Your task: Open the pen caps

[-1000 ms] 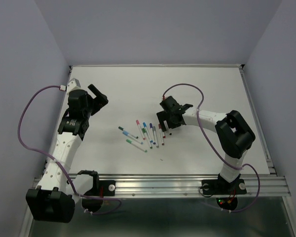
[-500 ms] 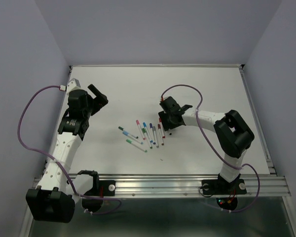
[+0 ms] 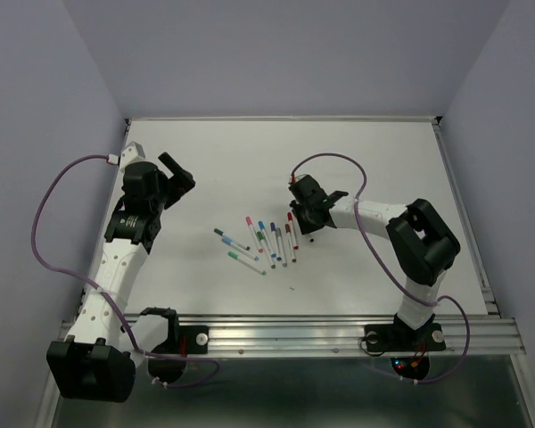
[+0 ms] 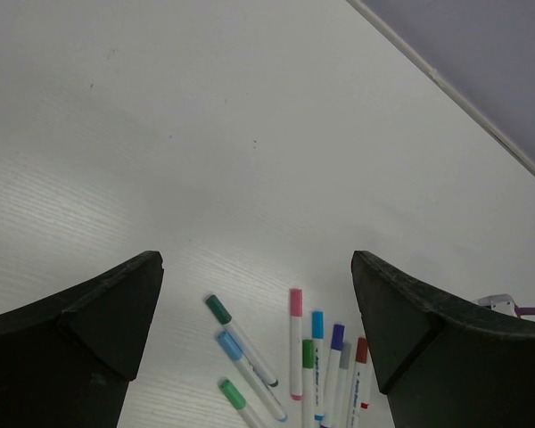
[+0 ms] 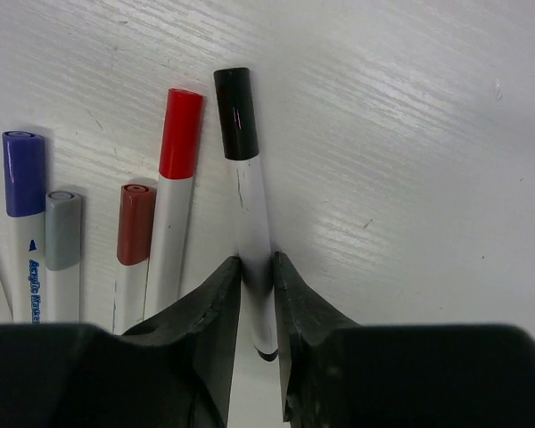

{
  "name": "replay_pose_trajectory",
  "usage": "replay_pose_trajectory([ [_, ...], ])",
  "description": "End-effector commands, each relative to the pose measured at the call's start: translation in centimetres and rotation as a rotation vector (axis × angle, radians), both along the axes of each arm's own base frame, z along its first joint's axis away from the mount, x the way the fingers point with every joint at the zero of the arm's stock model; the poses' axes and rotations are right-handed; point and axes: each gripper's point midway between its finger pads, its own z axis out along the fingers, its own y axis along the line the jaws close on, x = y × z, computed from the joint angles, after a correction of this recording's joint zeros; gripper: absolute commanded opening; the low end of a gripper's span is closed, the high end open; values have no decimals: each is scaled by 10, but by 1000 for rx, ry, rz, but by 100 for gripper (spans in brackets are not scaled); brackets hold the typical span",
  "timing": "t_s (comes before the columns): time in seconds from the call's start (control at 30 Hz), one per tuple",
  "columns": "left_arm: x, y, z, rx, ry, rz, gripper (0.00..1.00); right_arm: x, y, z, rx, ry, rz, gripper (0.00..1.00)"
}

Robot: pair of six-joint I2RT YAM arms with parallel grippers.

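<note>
Several capped pens lie in a loose row mid-table point(image 3: 267, 242). In the right wrist view my right gripper point(image 5: 257, 267) is shut on the white barrel point(image 5: 252, 214) of the pen with the black cap point(image 5: 235, 113), low near its tail end. The pen still lies on the table. Beside it lie pens with a red cap point(image 5: 181, 132), a dark red cap point(image 5: 135, 224), a grey cap point(image 5: 62, 230) and a purple cap point(image 5: 24, 173). My left gripper point(image 4: 257, 267) hangs open, well above and left of the row. Its view shows the pink cap point(image 4: 295, 301), blue cap point(image 4: 317, 323) and green cap point(image 4: 218, 308).
The white table point(image 3: 383, 160) has a raised rail along its right edge point(image 3: 464, 214) and a metal rail at the near edge point(image 3: 339, 334). A purple cable point(image 3: 339, 160) loops over the right arm. Purple walls stand close on both sides.
My right gripper has slid slightly left onto the outermost pen and its jaws have closed from wide open onto the barrel. The left arm has not moved.
</note>
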Motion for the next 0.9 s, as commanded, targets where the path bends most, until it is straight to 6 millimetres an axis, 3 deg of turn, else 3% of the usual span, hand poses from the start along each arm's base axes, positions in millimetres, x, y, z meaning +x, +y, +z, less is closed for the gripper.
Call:
replay_pose_trajectory([
  [0.0,-1,4,17,20,-48,9,99,-28,-6,-31,-27,108,26,23],
  [0.2,-3,5,17,22,-36,13,99,-32,-9,-44,-53,134,32,1],
  [0.3,-3,3,21,20,-39,0,99,-23,-13,-41,-69,90,-3,1],
  [0.43,-3,-9,26,-11,-56,-58,99,0,-5,-6,-10,-48,-30,1],
  [0.6,-6,-56,42,-110,-132,-309,99,11,22,85,241,-257,29,1],
  [0.77,-16,-97,60,-191,-217,-493,99,-6,33,150,417,-359,123,1],
  [0.87,-27,-124,67,-211,-239,-581,99,-22,42,163,487,-343,201,1],
])
